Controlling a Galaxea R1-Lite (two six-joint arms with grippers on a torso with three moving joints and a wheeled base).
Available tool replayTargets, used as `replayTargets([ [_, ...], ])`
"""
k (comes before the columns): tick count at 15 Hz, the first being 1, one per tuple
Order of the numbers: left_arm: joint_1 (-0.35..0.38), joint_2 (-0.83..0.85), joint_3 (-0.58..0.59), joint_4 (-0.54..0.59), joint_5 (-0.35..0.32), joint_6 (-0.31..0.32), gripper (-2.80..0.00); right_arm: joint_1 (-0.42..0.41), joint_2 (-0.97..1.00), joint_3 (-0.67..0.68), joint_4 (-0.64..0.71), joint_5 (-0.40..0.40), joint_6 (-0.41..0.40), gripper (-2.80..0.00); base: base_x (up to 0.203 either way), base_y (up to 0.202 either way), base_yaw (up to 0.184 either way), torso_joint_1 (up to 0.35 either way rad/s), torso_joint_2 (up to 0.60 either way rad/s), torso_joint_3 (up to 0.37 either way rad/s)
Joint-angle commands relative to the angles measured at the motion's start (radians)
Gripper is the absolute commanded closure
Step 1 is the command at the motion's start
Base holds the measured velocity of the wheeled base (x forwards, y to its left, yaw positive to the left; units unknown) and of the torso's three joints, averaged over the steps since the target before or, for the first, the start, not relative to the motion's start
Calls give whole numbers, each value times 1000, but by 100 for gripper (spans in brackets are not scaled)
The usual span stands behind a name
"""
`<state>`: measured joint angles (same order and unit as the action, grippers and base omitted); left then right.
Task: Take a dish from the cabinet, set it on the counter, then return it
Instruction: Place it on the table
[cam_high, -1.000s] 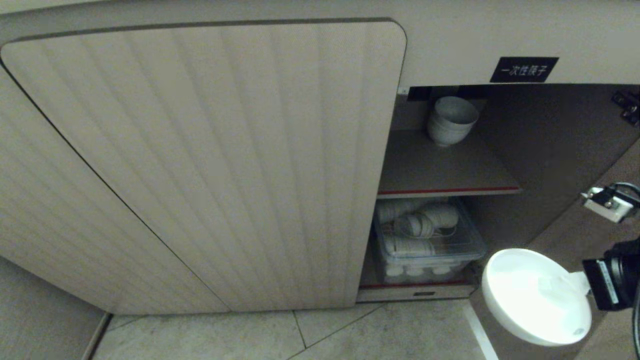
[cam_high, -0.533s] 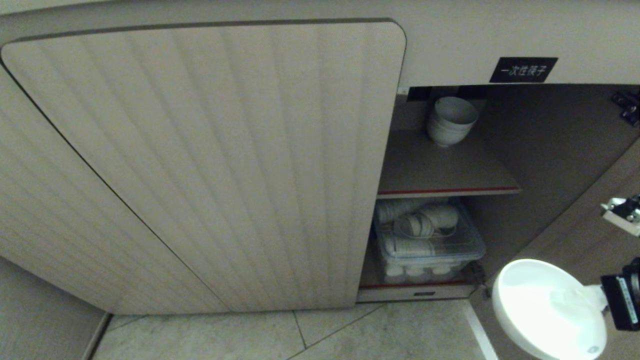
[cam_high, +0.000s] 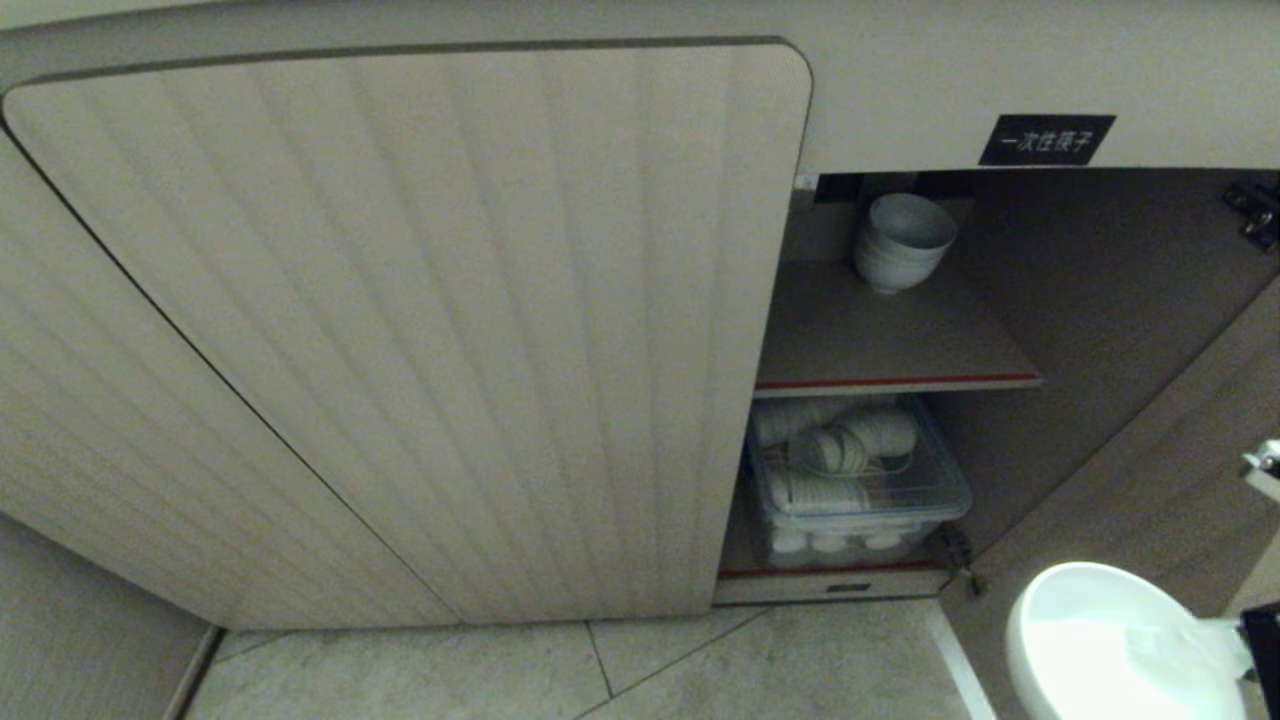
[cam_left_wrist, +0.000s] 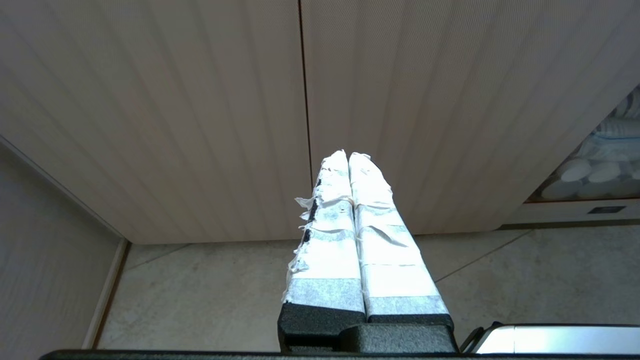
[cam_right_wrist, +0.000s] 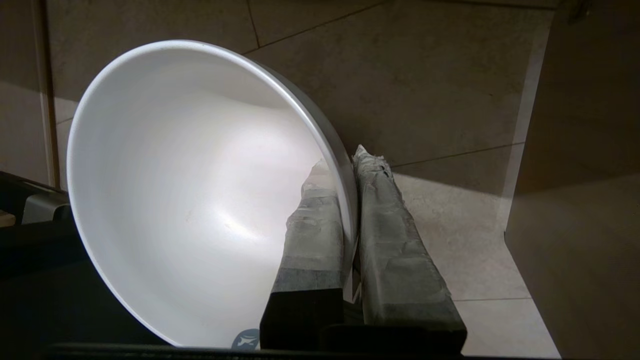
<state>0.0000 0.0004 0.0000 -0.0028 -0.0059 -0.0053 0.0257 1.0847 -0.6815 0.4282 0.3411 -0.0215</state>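
1. The cabinet fills most of what I see: its fluted left door is shut and its right bay stands open, with a red-edged shelf across the middle and a black label above the opening.
2. On the lower level sits a clear bin packed with white crockery; far back on the shelf stands a stack of bowls.
3. The dish is out of the cabinet, hanging over the tiled floor at the near right, well apart from the shelf. The surface I must set it on is not in view.
4. My right hand is pinched shut on the dish's rim, one finger inside the wall and one outside, so the dish hangs tilted from a single edge.
5. I judge the dish stiff, glazed, slippery and breakable, with some weight for its size. A rim pinch lets it swing or slide, so I should keep the squeeze steady, move slowly and lower it foot-first.
6. A better hold is hardly available: the thin rim is the only place my fingers fit.
7. My left hand is closed on nothing, parked low before the shut door.
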Motion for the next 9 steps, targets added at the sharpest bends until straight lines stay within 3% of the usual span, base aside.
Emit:
replayTargets([
  [1, 0, 0, 0, 0, 0, -1, 0, 0, -42, 23, 3, 3, 0, 0, 0, 0, 0, 0, 0, 0],
  [9, 0, 0, 0, 0, 0, -1, 0, -1, -104, 83, 3, -3, 11, 0, 0, 0, 0, 0, 0, 0],
])
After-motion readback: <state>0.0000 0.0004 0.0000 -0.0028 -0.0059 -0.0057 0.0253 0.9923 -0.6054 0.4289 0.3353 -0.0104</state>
